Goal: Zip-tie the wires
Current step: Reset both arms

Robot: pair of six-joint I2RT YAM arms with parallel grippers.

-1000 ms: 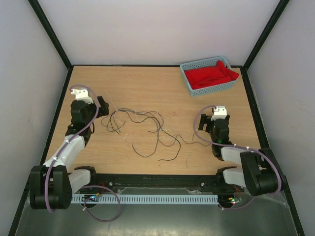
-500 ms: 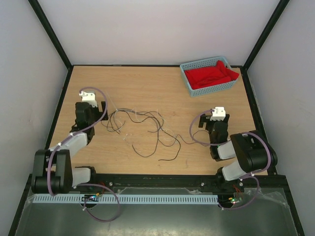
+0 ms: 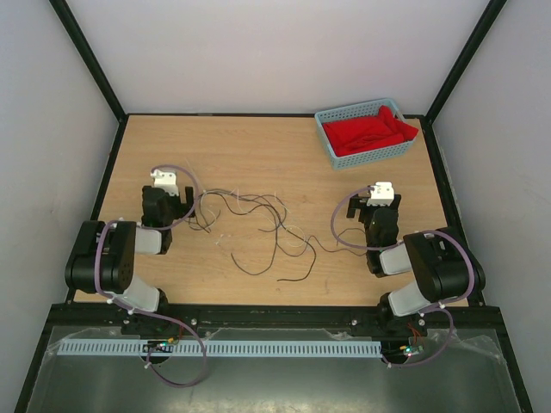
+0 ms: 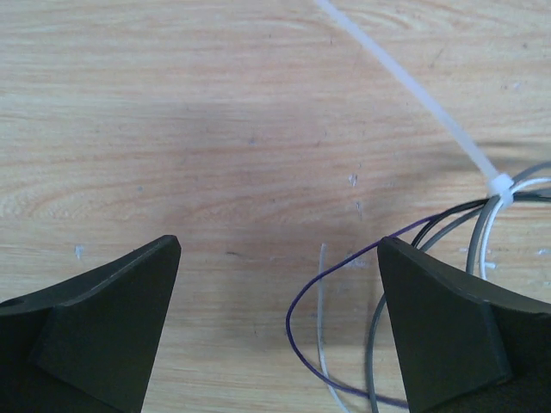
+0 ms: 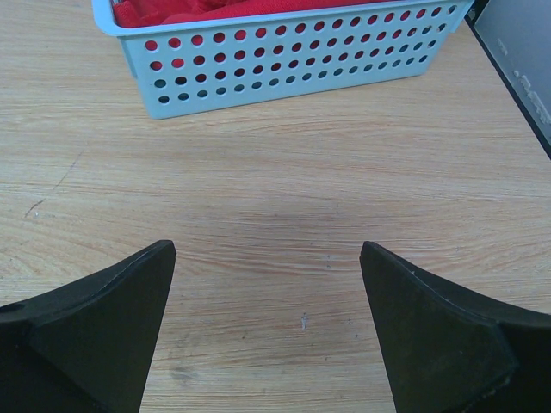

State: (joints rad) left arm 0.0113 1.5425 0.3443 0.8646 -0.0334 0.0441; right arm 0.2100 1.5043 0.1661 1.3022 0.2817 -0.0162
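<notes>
At the near edge of the wooden table (image 3: 258, 155), two robot arms are bolted side by side, both folded low over the wood. The left gripper (image 4: 280, 245) hangs just above the table with its two dark fingers wide apart and nothing between them. The right gripper (image 5: 269, 249) is likewise spread wide over bare wood, holding nothing and well apart from the work.

Just past the left gripper lie the wires (image 3: 277, 228) – thin dark strands that loop and sprawl from there across the middle of the table toward the right arm. The zip tie (image 4: 413, 95) sits at their left end, just ahead and to the right of the left gripper. Its small square head seems to be closed around a few strands, with a pale loop curving down from it.

The tying looks at least begun, perhaps done at this one spot. How tightly the loop is drawn cannot be told, and most of the wire length lies loose and ungathered. A second pale thread lies between the left fingers; whether it is wire or tie is unclear.

The tie's long axis runs on a slant in the left wrist view – head at the lower right, free tail pointing up and left, away from the gripper.

At the far right corner stands a blue basket (image 5: 284, 64) holding a red cloth (image 3: 370, 133).
</notes>
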